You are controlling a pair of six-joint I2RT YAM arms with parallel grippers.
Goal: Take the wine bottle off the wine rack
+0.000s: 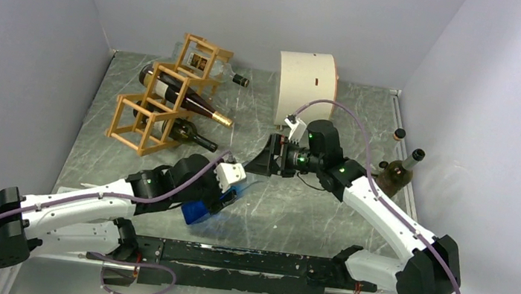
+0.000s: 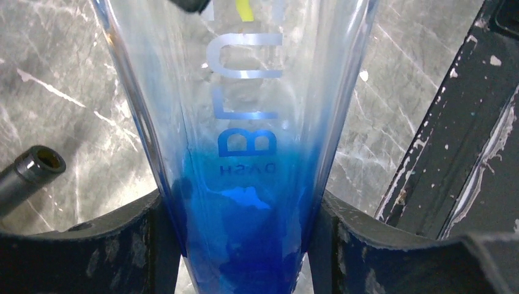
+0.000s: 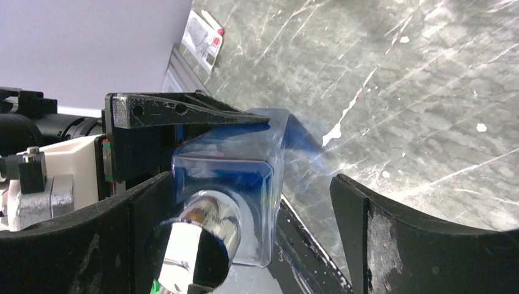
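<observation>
The orange-brown wooden wine rack (image 1: 143,112) stands at the back left, with three bottles lying in its cells: a pale one (image 1: 211,66) on top, a dark gold-capped one (image 1: 187,97) in the middle and a green one (image 1: 186,132) lowest. My left gripper (image 1: 224,196) (image 2: 238,211) is shut on a clear-to-blue square glass bottle (image 1: 197,212) (image 2: 245,184), held off the rack over the table's middle. My right gripper (image 1: 261,164) (image 3: 251,184) is open around that bottle's silver cap (image 3: 196,239). The cap sits close to its left finger.
A cream cylindrical drum (image 1: 306,85) stands at the back centre. A brown bottle (image 1: 396,175) stands upright near the right wall, with a small dark object (image 1: 399,134) behind it. A dark bottle's neck (image 2: 27,171) shows in the left wrist view. A black rail (image 1: 244,259) runs along the near edge.
</observation>
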